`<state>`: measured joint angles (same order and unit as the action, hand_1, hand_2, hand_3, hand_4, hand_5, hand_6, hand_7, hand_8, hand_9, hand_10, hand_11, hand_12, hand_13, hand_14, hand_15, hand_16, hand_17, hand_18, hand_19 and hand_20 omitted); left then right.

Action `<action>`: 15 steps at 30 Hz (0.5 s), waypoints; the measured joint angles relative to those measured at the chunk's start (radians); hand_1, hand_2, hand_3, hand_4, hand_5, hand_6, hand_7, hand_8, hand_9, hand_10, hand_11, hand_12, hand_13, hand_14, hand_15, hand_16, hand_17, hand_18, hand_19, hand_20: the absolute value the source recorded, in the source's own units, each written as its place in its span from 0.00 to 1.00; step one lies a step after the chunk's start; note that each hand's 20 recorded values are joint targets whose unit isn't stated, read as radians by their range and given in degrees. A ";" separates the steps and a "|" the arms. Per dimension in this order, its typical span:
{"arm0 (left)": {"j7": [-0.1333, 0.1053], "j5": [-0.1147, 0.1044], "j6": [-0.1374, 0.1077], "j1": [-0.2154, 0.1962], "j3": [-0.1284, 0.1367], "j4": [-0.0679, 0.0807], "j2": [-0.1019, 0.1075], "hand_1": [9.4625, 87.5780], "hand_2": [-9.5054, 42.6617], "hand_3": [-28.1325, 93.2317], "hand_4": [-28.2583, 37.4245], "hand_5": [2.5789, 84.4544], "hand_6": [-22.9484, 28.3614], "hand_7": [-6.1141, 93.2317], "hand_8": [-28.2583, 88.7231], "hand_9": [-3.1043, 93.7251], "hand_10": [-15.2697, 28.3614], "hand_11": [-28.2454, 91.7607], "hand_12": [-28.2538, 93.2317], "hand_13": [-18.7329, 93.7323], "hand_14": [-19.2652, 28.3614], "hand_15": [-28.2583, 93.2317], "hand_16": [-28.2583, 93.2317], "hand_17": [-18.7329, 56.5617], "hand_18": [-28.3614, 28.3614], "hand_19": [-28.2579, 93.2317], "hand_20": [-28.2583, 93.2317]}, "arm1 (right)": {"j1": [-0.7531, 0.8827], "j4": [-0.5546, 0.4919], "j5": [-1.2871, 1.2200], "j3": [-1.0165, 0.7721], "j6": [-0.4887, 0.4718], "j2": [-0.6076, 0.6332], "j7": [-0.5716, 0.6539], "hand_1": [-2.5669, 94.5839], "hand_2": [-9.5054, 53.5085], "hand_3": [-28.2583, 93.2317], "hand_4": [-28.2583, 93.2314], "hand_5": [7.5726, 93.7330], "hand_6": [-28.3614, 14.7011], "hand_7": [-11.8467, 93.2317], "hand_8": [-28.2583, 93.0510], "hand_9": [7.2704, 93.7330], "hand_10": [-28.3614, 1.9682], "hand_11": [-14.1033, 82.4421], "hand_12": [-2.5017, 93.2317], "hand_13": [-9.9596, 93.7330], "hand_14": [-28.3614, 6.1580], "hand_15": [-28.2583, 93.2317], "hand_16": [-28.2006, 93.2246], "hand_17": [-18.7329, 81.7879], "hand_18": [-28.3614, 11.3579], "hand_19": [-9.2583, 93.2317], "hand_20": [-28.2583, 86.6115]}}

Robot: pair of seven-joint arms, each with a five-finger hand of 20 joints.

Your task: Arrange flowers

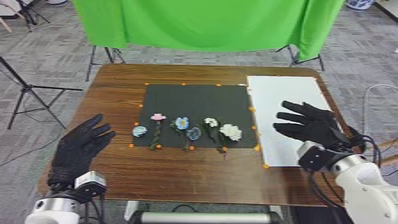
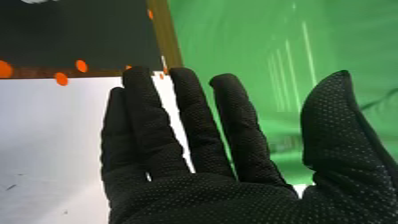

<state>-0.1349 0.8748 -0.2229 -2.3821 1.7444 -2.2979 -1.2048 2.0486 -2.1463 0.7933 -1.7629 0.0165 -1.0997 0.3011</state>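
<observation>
wooden table (image 1: 178,175) | flowers (image 1: 231,132) on dark mat (image 1: 191,97) | white sheet (image 1: 277,100) | green cloth (image 1: 204,25) | carpet (image 1: 53,55)

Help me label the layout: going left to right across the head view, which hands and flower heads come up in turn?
Left hand, pale blue bloom, pink bloom, brighter blue bloom, greyish-blue bloom, smaller white bloom, larger white bloom, right hand.
</observation>
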 measured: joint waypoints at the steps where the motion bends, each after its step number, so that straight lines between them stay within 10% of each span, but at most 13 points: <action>1: 0.004 0.001 0.004 0.001 0.002 0.000 -0.001 0.20 0.25 0.91 0.14 0.48 0.66 0.20 0.16 0.44 0.81 0.44 0.31 0.43 0.96 0.63 0.16 0.16 0.91 0.72 0.20 | 0.000 0.002 0.009 -0.001 -0.020 0.002 0.000 0.15 0.32 1.00 0.04 0.46 0.62 0.29 0.11 0.50 0.36 0.31 0.16 0.46 0.18 0.52 0.33 0.27 0.17 0.62 0.44; 15: -0.005 0.000 0.022 0.022 -0.011 0.007 0.003 0.20 0.25 0.91 0.14 0.47 0.65 0.20 0.16 0.43 0.80 0.45 0.31 0.43 0.96 0.63 0.16 0.16 0.92 0.72 0.20 | -0.010 0.015 0.032 0.025 -0.049 0.030 -0.008 0.16 0.31 1.00 0.06 0.45 0.63 0.29 0.11 0.50 0.37 0.30 0.16 0.46 0.18 0.52 0.33 0.26 0.18 0.62 0.45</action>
<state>-0.1397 0.8744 -0.2009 -2.3603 1.7334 -2.2906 -1.2014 2.0387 -2.1317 0.8252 -1.7384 -0.0327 -1.0693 0.2928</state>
